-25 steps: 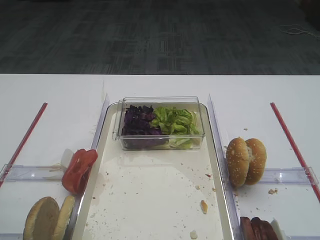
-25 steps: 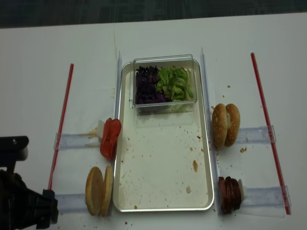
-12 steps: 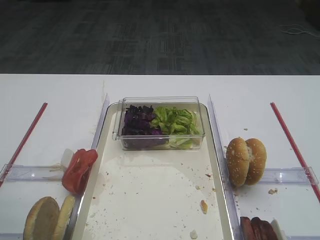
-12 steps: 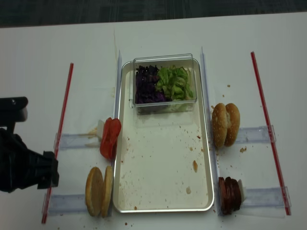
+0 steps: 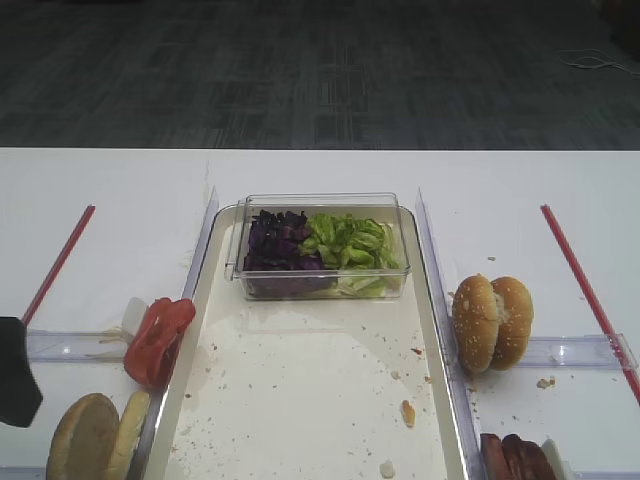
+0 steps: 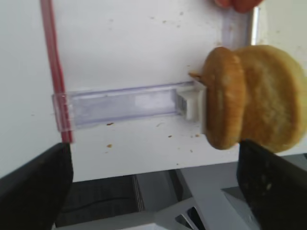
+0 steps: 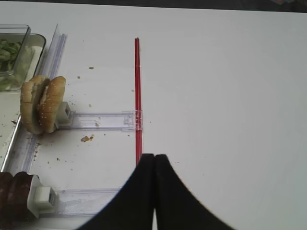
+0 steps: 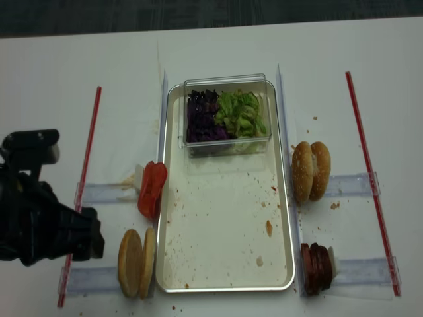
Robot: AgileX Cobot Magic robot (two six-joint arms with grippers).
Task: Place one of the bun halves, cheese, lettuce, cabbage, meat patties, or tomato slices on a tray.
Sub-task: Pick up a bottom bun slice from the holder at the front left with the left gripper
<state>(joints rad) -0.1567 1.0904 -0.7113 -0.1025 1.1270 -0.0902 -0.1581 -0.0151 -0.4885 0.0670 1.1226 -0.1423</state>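
Note:
Two bun halves stand on edge left of the silvery tray. In the left wrist view they lie just ahead of my right-hand finger. My left gripper is open wide over the table's near edge with nothing between its fingers. Tomato slices sit beyond the buns. Lettuce and cabbage fill a clear box at the tray's far end. Meat patties lie right of the tray. My right gripper is shut and empty. No cheese shows.
An upright seeded bun pair stands right of the tray on a clear plastic holder. Red strips run along both sides. Crumbs dot the tray floor. The left arm's dark body covers the near left of the table.
The left arm has moved forward and to the right, closer to the bun halves, and now shows at the left edge of the front view. Its jaws stay wide open.

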